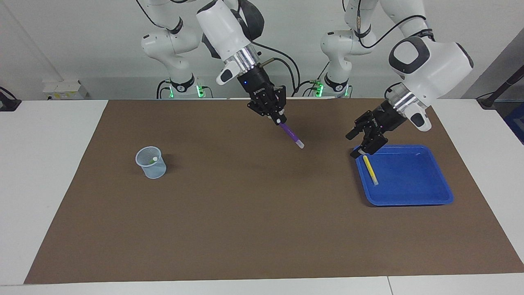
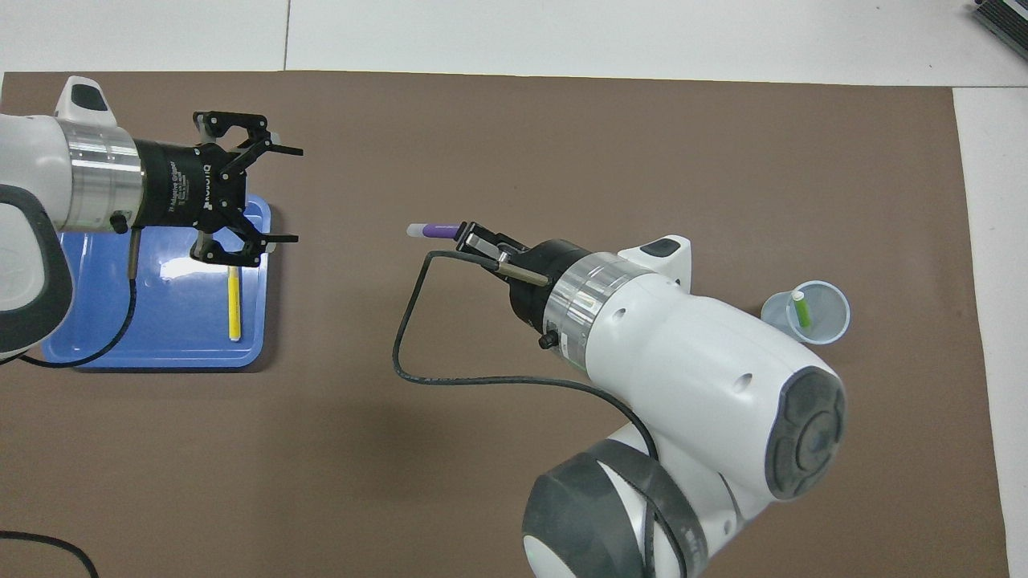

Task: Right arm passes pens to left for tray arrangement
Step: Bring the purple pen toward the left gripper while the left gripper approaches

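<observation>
My right gripper, with the blue light, is shut on the purple pen. It holds the pen tilted in the air over the middle of the mat, clear cap end pointing toward the left arm's end. My left gripper is open and empty, high over the rim of the blue tray at the corner nearer the robots. The yellow pen lies in the tray below that gripper. The green pen stands in the cup.
A small translucent pale-blue cup stands on the brown mat toward the right arm's end. The right arm's cable hangs in a loop over the mat. White table borders the mat.
</observation>
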Robot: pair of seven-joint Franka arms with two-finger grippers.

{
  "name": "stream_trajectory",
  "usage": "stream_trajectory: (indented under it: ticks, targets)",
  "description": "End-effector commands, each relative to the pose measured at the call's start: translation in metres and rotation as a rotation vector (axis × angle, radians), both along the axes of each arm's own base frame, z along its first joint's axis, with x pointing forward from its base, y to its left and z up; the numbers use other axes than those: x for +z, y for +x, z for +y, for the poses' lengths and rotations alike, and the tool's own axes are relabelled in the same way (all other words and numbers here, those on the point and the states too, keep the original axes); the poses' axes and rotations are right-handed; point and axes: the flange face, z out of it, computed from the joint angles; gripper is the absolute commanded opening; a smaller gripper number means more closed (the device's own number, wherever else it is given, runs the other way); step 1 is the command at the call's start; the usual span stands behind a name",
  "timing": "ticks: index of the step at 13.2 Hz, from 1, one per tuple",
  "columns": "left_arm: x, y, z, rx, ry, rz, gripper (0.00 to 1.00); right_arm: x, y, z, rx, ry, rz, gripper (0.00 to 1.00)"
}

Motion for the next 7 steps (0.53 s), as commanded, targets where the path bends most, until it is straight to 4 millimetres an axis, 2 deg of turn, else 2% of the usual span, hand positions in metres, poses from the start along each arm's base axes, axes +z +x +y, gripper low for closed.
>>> stream_trajectory:
  ticks: [1, 5, 7]
  targets:
    - [-0.005, -0.021, -0.032, 0.071, -0.028, 0.045, 1.00, -0.006, 0.003, 0.006, -0.042, 0.067, -0.046, 0.00]
    - [-0.005, -0.031, -0.070, 0.095, -0.040, 0.052, 1.00, -0.008, 0.002, 0.007, -0.049, 0.077, -0.065, 0.00]
    - [-0.005, -0.034, -0.083, 0.125, -0.049, 0.049, 1.00, -0.008, 0.002, 0.007, -0.049, 0.077, -0.065, 0.00]
